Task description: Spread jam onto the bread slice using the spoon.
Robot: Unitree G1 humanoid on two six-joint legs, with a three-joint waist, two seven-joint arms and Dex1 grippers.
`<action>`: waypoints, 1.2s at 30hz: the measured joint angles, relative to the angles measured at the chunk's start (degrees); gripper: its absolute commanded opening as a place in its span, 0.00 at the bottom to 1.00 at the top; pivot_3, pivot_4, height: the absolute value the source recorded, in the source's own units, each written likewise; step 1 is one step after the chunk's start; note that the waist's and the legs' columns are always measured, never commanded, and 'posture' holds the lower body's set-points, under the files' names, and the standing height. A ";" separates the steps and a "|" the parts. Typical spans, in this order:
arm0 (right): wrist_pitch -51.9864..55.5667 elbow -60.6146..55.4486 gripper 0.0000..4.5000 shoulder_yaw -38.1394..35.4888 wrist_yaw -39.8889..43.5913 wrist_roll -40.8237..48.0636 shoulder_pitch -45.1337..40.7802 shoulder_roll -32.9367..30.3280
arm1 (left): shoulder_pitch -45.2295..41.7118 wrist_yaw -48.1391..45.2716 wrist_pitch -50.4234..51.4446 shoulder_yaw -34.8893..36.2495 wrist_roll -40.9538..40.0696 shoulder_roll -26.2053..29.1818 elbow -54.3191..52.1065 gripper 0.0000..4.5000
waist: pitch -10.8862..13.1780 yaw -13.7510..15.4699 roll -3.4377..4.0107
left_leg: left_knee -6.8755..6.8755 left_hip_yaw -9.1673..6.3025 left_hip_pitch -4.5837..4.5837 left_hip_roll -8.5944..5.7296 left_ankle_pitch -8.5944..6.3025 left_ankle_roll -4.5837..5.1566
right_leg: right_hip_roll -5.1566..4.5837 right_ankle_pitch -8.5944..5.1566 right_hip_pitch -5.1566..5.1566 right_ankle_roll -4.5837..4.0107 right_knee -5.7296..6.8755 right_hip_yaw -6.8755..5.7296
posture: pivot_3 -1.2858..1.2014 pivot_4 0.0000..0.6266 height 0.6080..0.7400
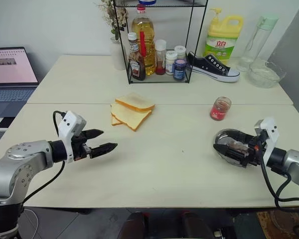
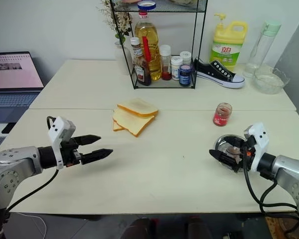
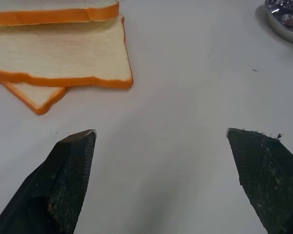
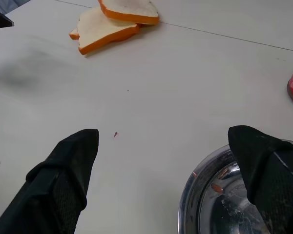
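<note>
A small glass jar of red jam stands right of centre on the table. Three white bread slices with golden crust lie in a loose pile in the middle; a bread slice lying by itself is out of view. My left gripper hovers open and empty over bare table, near-left of the pile, pointing toward the centre. My right gripper is open and empty, low over the near edge of a round steel dish. Reddish smears show inside the dish. The spoon is hidden.
At the back stands a wire rack of bottles and jars, with a black sneaker, a yellow detergent bottle and a glass bowl to its right. An open laptop sits far left.
</note>
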 measured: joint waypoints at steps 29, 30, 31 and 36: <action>1.88 -2.86 1.00 5.88 0.35 2.29 -9.87 -0.17 | -26.34 0.28 -18.51 -16.30 18.17 -6.10 22.07 0.99 | 0.01 0.06 -0.04 | 0.07 0.03 -0.02 -0.05 0.03 0.03 | 0.04 0.11 0.02 0.09 -0.03 -0.02 | 0.52 0.24 1.00; 2.26 -2.86 1.00 6.82 -0.01 2.32 -11.00 0.36 | -27.79 0.11 -20.93 -17.99 20.26 -6.93 24.57 0.99 | 0.01 0.07 -0.05 | 0.08 0.03 -0.08 -0.06 0.03 0.03 | 0.04 0.12 -0.03 0.10 -0.05 -0.01 | 0.52 0.24 1.00; 2.91 -2.86 1.00 7.81 -0.55 2.34 -12.01 0.91 | -30.40 -0.34 -24.98 -20.29 23.16 -8.65 29.48 0.99 | 0.01 0.06 -0.05 | 0.09 0.03 -0.09 -0.07 0.04 0.03 | 0.03 0.12 -0.03 0.10 -0.05 0.00 | 0.52 0.24 1.00; 5.03 -2.91 1.00 12.04 -2.84 2.77 -18.13 4.81 | -41.11 0.29 -41.22 -25.92 32.64 -17.51 52.09 0.99 | 0.02 0.06 -0.09 | 0.25 -0.03 -0.48 -0.07 0.07 0.00 | 0.03 0.12 -0.34 0.11 -0.02 -0.12 | 0.52 0.24 1.00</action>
